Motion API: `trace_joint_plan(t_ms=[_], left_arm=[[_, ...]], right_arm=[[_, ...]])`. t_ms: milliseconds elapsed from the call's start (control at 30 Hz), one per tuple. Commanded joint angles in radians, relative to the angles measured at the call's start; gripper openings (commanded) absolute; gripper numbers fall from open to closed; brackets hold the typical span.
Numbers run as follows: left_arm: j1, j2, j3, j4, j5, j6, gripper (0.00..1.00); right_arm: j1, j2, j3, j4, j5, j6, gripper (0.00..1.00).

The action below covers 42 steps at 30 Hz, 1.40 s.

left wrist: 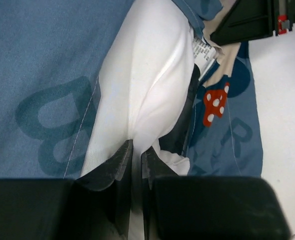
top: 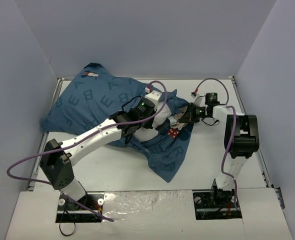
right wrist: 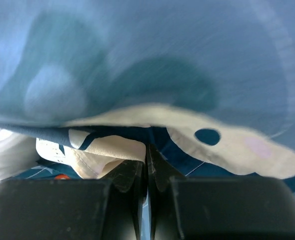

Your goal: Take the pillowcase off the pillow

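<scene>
The teal-blue pillowcase with darker letters lies across the left and middle of the table, its open end toward the right. A bit of the white pillow shows at that opening. My left gripper is at the opening. In the left wrist view my left gripper is shut on a fold of the white pillow, with the pillowcase beside it. My right gripper is at the pillowcase's right edge. In the right wrist view my right gripper is shut on the pillowcase's hem, with the pillowcase above.
The red polka-dot print lies between the two grippers. Grey walls close in the white table at the left, back and right. Purple cables loop off both arms. A pillowcase flap hangs toward the front.
</scene>
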<state>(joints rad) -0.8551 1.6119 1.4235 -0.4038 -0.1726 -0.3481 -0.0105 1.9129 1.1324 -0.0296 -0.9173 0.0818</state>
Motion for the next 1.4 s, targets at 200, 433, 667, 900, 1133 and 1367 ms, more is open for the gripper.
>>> trace_joint_plan(t_ms=[200,433,667,900,1133,1367], left_arm=[[0.059,-0.216,-0.08,0.008,0.044,-0.019,0.02],[0.067,-0.239,-0.181,0.0,0.127,-0.035,0.02],[0.076,-0.283,-0.204,-0.05,0.217,0.001,0.02],[0.1,-0.273,-0.244,-0.061,0.294,0.011,0.02],[0.096,-0.296,-0.248,-0.07,0.38,0.037,0.02],[0.099,-0.343,-0.252,-0.106,0.329,0.043,0.02]], right_arm=[[-0.08,0.042,0.124,0.161,0.128,0.128,0.0],[-0.117,-0.061,0.115,0.453,0.015,0.256,0.0],[-0.169,-0.075,0.073,0.681,0.07,0.542,0.0],[-0.112,-0.08,0.093,0.817,0.063,0.646,0.0],[-0.045,-0.051,0.182,0.392,0.563,0.452,0.0],[0.016,-0.067,0.23,0.461,-0.004,0.42,0.14]])
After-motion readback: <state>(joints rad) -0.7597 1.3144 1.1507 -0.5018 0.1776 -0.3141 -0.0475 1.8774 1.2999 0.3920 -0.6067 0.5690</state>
